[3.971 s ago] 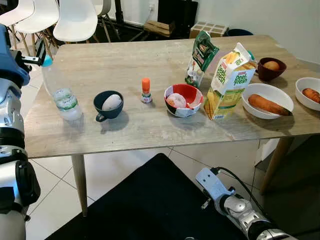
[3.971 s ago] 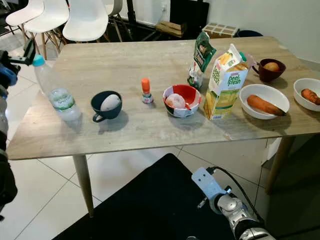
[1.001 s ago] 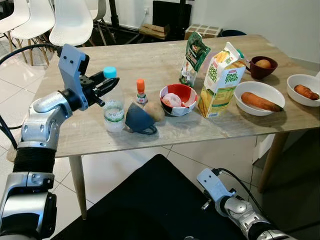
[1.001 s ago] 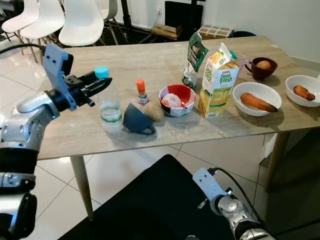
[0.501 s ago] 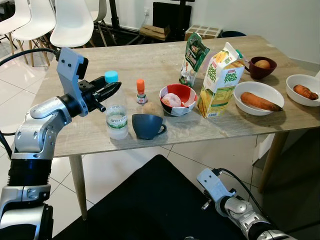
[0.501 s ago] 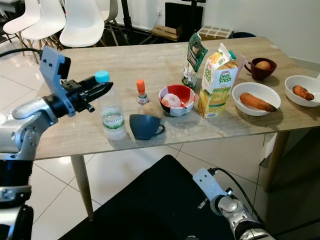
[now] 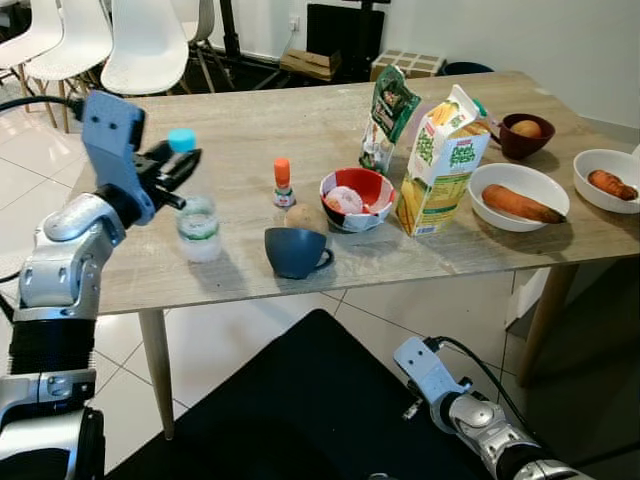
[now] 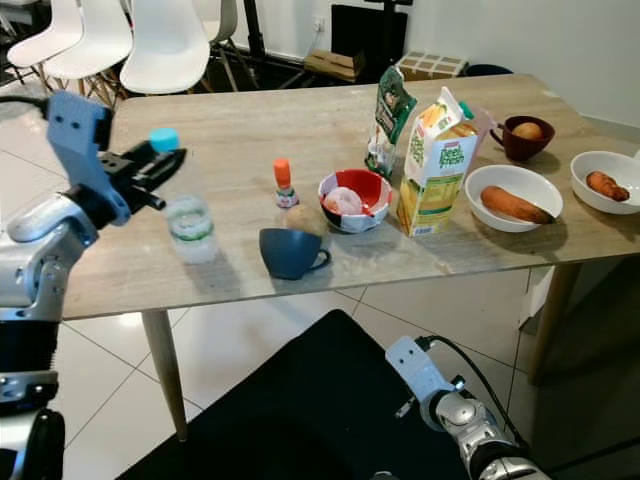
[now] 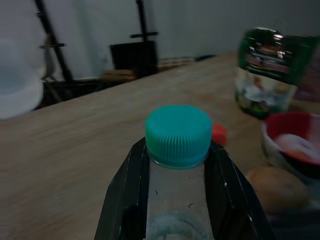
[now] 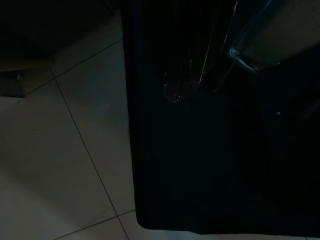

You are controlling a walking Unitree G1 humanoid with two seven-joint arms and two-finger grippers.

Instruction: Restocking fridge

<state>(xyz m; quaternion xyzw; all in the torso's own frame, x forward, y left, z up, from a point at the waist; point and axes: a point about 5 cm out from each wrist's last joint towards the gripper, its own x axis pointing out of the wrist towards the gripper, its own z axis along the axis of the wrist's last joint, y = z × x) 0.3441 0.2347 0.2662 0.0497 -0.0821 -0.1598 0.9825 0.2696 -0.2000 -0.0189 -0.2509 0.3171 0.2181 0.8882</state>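
A clear water bottle (image 7: 197, 228) with a teal cap (image 9: 178, 134) stands upright near the table's left front. My left gripper (image 7: 184, 160) is shut on its neck just under the cap, one black finger (image 9: 131, 170) on each side. To its right a dark blue cup (image 7: 293, 252) lies on its side, with a pale brown potato (image 7: 301, 216) lying on the table behind it. My right arm (image 7: 450, 395) hangs low beside the table's front, and the right wrist view is dark.
Along the wooden table (image 7: 250, 120) stand a small orange-capped bottle (image 7: 283, 182), a red bowl (image 7: 355, 198), a green bag (image 7: 387, 112), a juice carton (image 7: 440, 160), a brown cup (image 7: 523, 137) and two white bowls (image 7: 522, 186) (image 7: 607, 170). White chairs (image 7: 148, 45) stand behind.
My left gripper has carried the bottle leftwards, away from the blue cup. The cup, tipped over a second ago, lies on its side with the potato out on the table.
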